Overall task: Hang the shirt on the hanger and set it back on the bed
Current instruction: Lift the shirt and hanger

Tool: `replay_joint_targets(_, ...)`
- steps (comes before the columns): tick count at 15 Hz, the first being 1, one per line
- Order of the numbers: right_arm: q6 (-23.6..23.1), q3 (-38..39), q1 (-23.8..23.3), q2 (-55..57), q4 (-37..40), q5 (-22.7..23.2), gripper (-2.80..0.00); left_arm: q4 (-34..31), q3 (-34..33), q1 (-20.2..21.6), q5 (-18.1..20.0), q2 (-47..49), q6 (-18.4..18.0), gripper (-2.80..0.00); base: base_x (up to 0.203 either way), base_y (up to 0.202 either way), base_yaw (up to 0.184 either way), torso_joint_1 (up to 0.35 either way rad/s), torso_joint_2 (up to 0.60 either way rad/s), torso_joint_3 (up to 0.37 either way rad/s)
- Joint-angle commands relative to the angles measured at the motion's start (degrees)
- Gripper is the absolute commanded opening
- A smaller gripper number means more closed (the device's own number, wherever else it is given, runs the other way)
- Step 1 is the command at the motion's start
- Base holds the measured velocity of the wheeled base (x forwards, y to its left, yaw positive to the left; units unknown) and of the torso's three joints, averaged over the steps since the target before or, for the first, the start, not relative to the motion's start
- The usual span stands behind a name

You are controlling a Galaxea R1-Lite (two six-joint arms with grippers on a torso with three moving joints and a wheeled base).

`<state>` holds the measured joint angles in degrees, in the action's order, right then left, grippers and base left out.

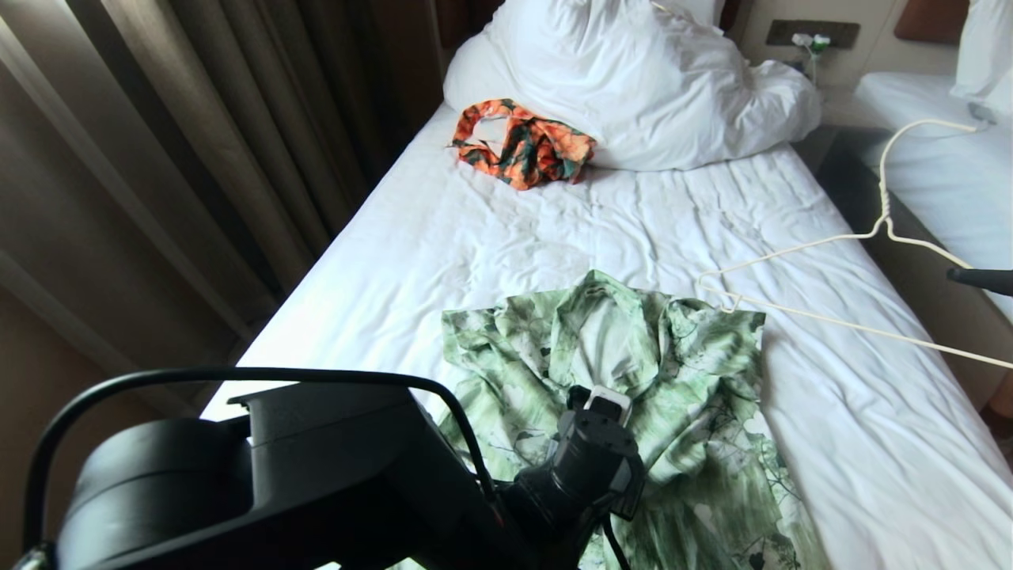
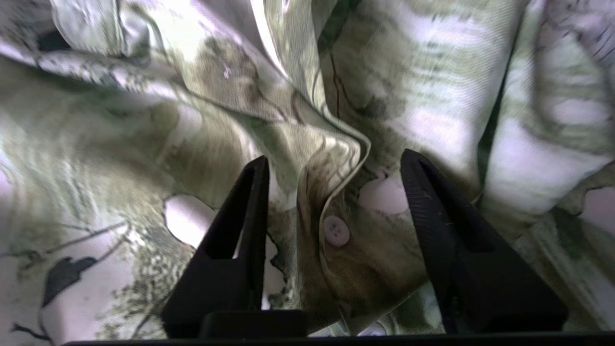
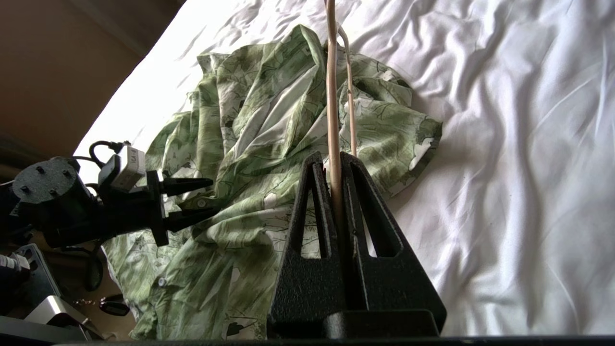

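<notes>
An orange-and-dark-green garment (image 1: 524, 150) lies crumpled near the head end, just touching the bulky white pillows (image 1: 633, 79). Brown curtains (image 1: 182, 158) hang along the left side. Past the right edge stands a second white bed (image 1: 934, 170), with a wall socket panel (image 1: 813, 33) behind.

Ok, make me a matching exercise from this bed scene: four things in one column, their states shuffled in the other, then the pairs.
Things:
1. shirt
2. hanger
3. left gripper
4. orange garment

States:
A. crumpled against the pillow
B. fingers apart over the button placket
C. clamped in the right gripper
D. spread on the bed, collar open

Pairs: 1-D, 2-C, 3-B, 4-A
</notes>
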<state>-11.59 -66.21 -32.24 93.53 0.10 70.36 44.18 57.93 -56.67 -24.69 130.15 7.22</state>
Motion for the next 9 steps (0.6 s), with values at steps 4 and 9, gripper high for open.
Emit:
replay_joint_targets(4,0.08,-0.16,0.08,-0.8,-0.01,0.39,-2.8,-1.93,6.73,0.07,-0.43,-4.53,-2.55,0.0,0.0,0.0,0.0,0.0,0.0,0.0)
replay_joint_targets(9,0.17,-0.41,0.34,-0.89,-0.01,0.3,-2.8,-4.27,10.98,4.06,1.16,-2.71,-1.69,-2.8,0.0,0.0,0.0,0.0,0.0,0.0)
